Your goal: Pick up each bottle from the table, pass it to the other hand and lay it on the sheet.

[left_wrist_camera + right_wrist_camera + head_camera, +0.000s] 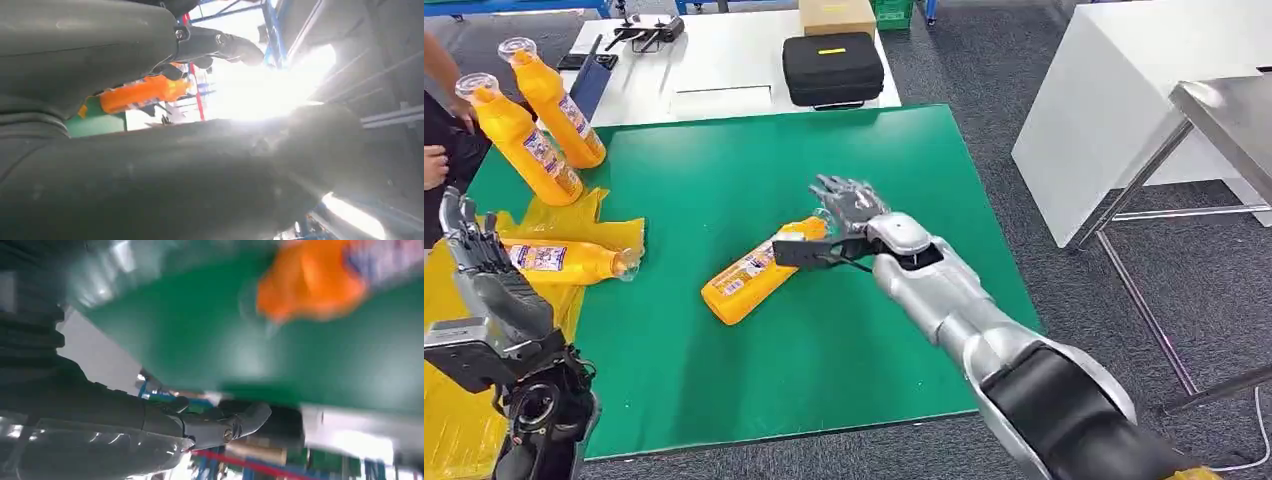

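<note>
Near the middle of the green table (pixel 724 180), a little toward its right edge, an orange plastic bottle with a clear cap and a printed label (pixel 754 275) lies on its side, cap end pointing to the far right corner. The right hand (pixel 849 205) hangs just at that cap end, fingers spread and holding nothing; whether they touch the neck I cannot tell.

Another orange bottle of the same make (pixel 564 260) already lies on the crumpled yellow plastic sheet (pixel 454 420) at the table's left edge, and two more upright orange bottles (pixel 534 120) stand at the far left corner. The left hand (pixel 479 265) is raised over the sheet, fingers upright and close together, empty.

The bottle looks full, so likely fairly heavy, with stiff, smooth walls that may slip or roll. I would grip the broad labelled body near its middle, not the narrow neck, leaving the base end free for the left hand.
</note>
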Motion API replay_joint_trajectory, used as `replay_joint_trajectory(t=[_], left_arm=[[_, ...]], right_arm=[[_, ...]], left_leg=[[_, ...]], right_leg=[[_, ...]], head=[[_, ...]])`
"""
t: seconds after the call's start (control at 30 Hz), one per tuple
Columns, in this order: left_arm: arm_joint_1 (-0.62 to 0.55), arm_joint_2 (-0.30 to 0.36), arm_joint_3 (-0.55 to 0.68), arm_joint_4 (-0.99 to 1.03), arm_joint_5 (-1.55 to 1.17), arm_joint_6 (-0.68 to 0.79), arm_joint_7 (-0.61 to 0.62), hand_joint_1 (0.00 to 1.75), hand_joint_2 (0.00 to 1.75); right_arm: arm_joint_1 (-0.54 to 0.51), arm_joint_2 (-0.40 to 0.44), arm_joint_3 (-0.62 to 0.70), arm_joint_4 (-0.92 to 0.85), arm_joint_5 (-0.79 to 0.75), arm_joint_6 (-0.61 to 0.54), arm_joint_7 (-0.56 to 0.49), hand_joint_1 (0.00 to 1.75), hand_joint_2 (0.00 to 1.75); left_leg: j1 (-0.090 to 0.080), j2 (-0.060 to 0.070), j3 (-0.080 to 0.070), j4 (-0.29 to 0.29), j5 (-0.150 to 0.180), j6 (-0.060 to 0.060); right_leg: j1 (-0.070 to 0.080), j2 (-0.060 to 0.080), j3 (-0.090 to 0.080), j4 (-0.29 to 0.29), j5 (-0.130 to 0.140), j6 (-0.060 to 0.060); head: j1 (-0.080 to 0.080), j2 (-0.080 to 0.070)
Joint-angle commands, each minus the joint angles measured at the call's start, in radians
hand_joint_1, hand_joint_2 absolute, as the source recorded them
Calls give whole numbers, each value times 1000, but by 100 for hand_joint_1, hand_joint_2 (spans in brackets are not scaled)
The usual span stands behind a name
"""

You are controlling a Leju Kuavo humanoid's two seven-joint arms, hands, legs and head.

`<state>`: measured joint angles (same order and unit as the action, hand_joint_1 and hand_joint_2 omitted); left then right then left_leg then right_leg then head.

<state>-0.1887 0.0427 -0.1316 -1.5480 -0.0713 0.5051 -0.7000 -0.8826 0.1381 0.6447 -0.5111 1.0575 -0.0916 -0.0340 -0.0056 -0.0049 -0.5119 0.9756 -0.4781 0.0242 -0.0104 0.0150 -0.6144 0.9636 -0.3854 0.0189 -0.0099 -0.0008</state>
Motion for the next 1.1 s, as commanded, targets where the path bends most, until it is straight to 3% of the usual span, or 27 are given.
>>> replay_joint_trajectory(t=[0.03,0.27,0.77,0.8,0.9,1.0,1.03,1.1], left_arm=[[-10,1,-33,31,15,25,2,0,0],[0,-4,-23,30,12,20,2,0,0],[29,-9,4,70,-27,-22,2,0,0],[10,-8,-3,133,-36,-81,2,0,0],[-63,9,-22,274,-144,-294,189,0,0],[-138,3,29,425,-114,-422,248,0,0],[-161,4,41,465,-114,-445,255,0,175],[-229,12,88,599,-94,-528,270,0,175]], right_arm=[[-21,50,109,221,72,-2,1,0,175],[-48,77,132,231,124,1,54,0,175],[-78,100,82,210,154,-36,50,0,175],[-84,100,68,204,160,-38,46,0,0],[-102,110,14,177,177,-62,20,0,0],[-132,133,-54,114,149,-86,-38,0,0],[-145,140,-72,95,141,-70,-40,0,0],[-155,155,-131,-8,100,-57,-85,0,0]], left_leg=[[0,0,1,0,0,-1],[0,0,0,0,0,-1],[1,3,1,1,-2,-2],[1,2,1,1,-1,-2],[0,-2,1,0,0,-1],[0,-2,-1,2,1,-2],[-1,0,-1,2,0,-2],[0,1,-1,3,0,-2]], right_leg=[[0,-1,2,-1,0,0],[0,-1,0,0,0,-1],[1,1,1,1,-1,-1],[0,0,1,1,-1,-1],[0,-3,1,1,-1,-1],[0,-3,-1,1,0,-1],[0,-2,-1,2,0,-1],[1,-1,-2,2,0,-1]], head=[[0,0],[0,0],[0,0],[0,0],[0,0],[0,0],[0,0],[0,0]])
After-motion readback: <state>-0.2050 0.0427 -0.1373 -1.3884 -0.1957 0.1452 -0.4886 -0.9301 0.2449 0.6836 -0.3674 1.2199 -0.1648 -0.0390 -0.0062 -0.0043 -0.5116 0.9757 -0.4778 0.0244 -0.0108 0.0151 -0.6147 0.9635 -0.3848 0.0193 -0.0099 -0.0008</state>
